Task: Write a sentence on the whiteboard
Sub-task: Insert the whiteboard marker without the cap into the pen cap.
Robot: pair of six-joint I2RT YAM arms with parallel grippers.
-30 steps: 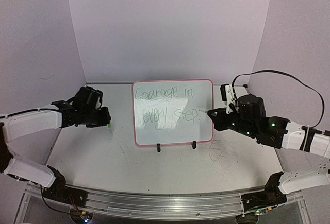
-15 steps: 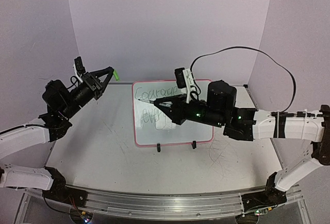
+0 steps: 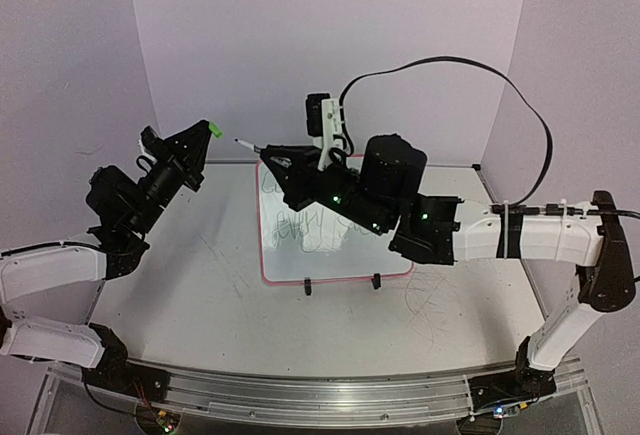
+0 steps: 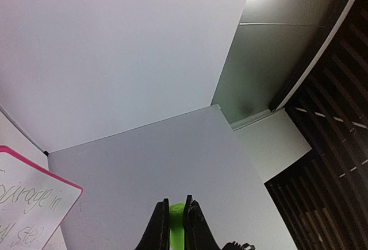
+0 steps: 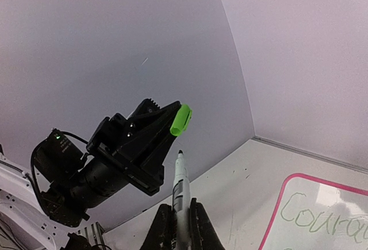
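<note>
At the left, the left pincer (image 3: 206, 135) hangs high above the tabletop (image 3: 200, 300), its jaws narrow and clamped on a green cap (image 3: 212, 129). Just right of it, apart from the cap, the dark tip of a marker (image 3: 248, 145) points toward that cap. The right pincer (image 3: 272, 159) grips the marker's white barrel, jaws closed tight around it. Neither arm touches the board, so the writing looks finished, and what seems left is to seat the cap on the marker and put it away. The whiteboard (image 3: 340, 260) sits mid-tabletop toward the back wall, under the right arm, which hides its upper right part. Whether it lies flat or leans on its black clip feet (image 3: 308, 288) I cannot tell. It is glossy white with rounded corners and a thin pink-red rim. The sentence (image 3: 296, 225) is thin, pale green handwriting in two lines. Across the views it reads "Courage in" over "every step", and any full stop is hidden.
</note>
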